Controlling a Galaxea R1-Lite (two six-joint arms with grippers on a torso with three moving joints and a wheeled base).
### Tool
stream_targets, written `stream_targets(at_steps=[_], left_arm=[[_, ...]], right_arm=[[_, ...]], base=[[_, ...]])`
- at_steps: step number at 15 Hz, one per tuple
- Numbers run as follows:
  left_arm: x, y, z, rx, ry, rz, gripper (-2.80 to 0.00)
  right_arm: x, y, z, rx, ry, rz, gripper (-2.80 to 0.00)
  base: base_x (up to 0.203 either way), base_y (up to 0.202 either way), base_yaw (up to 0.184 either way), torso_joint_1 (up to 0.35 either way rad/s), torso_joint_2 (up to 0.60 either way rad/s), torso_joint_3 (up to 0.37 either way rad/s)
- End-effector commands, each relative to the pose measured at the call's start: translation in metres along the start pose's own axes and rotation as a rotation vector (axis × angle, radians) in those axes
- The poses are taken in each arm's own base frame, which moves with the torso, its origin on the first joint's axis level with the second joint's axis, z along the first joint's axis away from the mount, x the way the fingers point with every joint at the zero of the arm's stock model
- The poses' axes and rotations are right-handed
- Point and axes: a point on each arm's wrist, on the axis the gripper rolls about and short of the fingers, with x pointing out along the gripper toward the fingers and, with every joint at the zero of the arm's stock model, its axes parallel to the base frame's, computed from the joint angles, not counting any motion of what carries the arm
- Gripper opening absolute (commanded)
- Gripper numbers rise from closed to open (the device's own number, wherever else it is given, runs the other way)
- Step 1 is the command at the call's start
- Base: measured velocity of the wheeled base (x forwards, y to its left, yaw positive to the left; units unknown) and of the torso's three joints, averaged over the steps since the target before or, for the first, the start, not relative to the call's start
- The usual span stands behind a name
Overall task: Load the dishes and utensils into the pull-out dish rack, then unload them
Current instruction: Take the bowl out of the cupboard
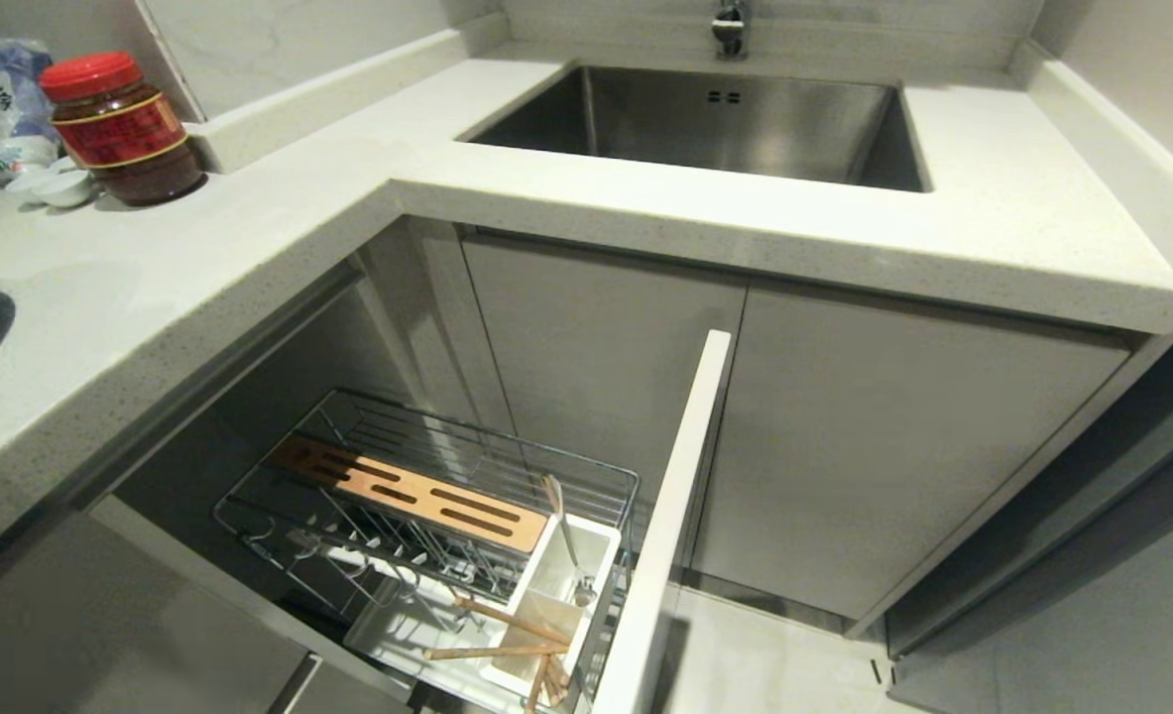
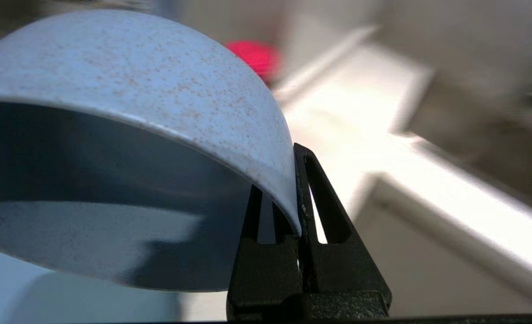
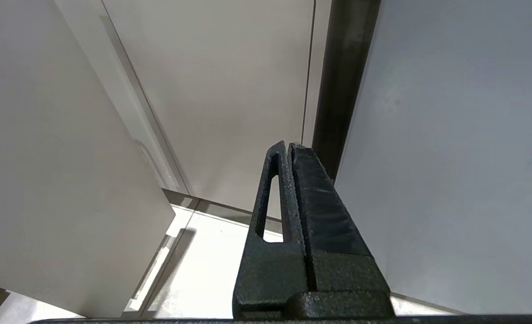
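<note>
Two claws showed only in their wrist views: the left claw (image 2: 298,198) was clamped on the rim of the light blue bowl (image 2: 126,148), held above the table (image 2: 432,189); the right claw (image 3: 289,153) was shut, empty, beside cabinet doors. Chopsticks (image 1: 507,640) and spoon (image 1: 568,543) sat in the rack's (image 1: 427,466) utensil box (image 1: 556,605).

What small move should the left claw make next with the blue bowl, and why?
Probably carry the bowl toward the pull-out dish rack. The left claw is shut on its rim, while the rack stands open with bare prongs and holds only the chopsticks and spoon.
</note>
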Motion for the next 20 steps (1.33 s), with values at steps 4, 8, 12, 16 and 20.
stream_targets(at_steps=[4,8,12,16,20], left_arm=[[0.022,0.018,-0.010,0.159,0.325,0.369,-2.80],[0.049,0.030,-0.030,0.228,0.592,0.534,-2.80],[0.063,0.034,-0.042,0.285,0.725,0.543,-2.80],[0.068,0.037,-0.047,0.300,0.757,0.553,-2.80],[0.076,0.039,-0.052,0.316,0.789,0.552,-2.80]], right_arm=[[0.001,0.000,-0.007,0.000,0.024,0.000,-2.80],[0.001,0.000,-0.007,0.000,0.024,0.000,-2.80],[0.001,0.000,-0.007,0.000,0.024,0.000,-2.80],[0.001,0.000,-0.007,0.000,0.024,0.000,-2.80],[0.001,0.000,-0.007,0.000,0.025,0.000,-2.80]], base=[[0.000,0.000,0.000,0.000,0.00,0.000],[0.000,0.000,0.000,0.000,0.00,0.000],[0.000,0.000,0.000,0.000,0.00,0.000],[0.000,0.000,0.000,0.000,0.00,0.000],[0.000,0.000,0.000,0.000,0.00,0.000]])
